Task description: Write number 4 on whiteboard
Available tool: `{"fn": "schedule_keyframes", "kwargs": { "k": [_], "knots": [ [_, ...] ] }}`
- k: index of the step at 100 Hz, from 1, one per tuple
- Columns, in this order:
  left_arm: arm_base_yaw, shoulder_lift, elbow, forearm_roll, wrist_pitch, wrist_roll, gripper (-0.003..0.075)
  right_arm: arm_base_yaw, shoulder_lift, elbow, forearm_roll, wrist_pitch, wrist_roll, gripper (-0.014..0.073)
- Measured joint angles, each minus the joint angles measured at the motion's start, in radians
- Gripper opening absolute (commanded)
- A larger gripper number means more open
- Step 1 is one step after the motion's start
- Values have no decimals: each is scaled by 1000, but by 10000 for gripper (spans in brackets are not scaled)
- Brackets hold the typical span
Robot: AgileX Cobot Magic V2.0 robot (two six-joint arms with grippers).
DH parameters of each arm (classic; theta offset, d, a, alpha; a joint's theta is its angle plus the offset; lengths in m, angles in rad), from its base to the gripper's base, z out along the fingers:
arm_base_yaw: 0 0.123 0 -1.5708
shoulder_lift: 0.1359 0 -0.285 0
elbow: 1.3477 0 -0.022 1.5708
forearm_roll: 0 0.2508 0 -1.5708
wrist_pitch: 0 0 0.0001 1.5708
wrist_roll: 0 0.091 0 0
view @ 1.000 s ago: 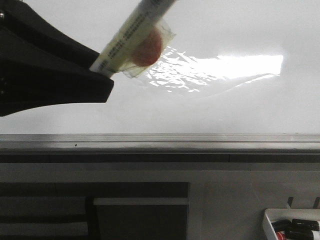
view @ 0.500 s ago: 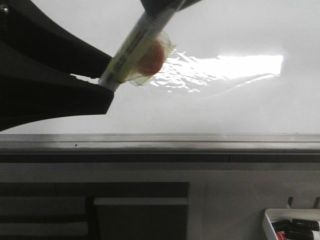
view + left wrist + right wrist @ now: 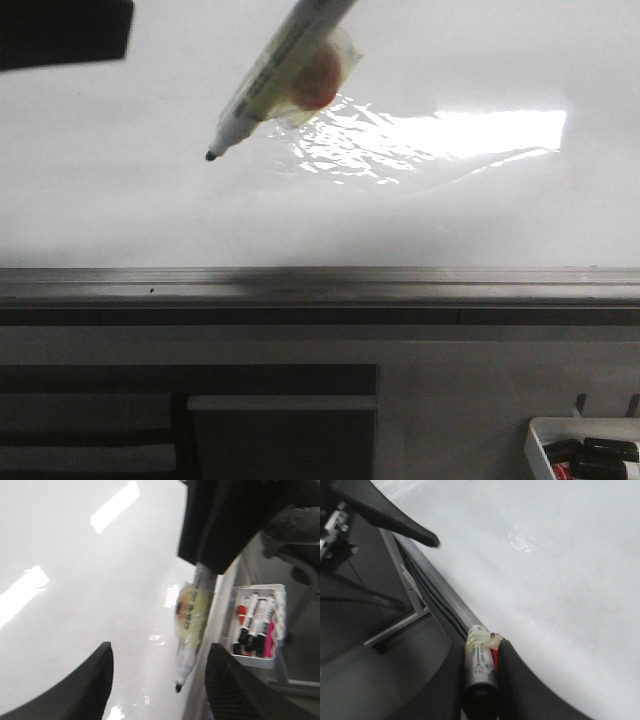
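The whiteboard carries no stroke of the number 4 in any view; its glossy white face shows only a bright glare patch, and the grey rail runs along its lower edge.

The marker hangs slanted in front of the whiteboard, above the rail. Its black tip is now bare: half a second ago the left gripper's dark fingers enclosed that end, and they have since pulled away toward the whiteboard's upper left corner. This indicates the cap is off and the marker is ready to write, though the cap itself is not visible.

The right gripper is clamped on the marker barrel, just behind the taped section. The left gripper has its fingers spread apart, with nothing visible between them.

A white tray of spare markers sits below the whiteboard, beyond the rail.

Judgement: writing has not begun; the tip must next contact the whiteboard.
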Motion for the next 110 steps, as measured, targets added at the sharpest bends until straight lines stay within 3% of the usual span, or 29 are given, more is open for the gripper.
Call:
{"fn": "schedule_keyframes", "kwargs": {
  "k": [31,57,97,110],
  "knots": [
    [115,-125,0,-378,101,-30,379,-128,136,-186,0,8,0,-61],
    [115,-125,0,-406,105,-31,379,-172,257,-282,-2,7,0,-61],
    [115,-125,0,-411,105,-33,379,-139,258,-97,112,-126,12,-61],
    [115,-125,0,-412,105,-33,379,-162,224,-84,114,-95,12,-61]
  ]
}}
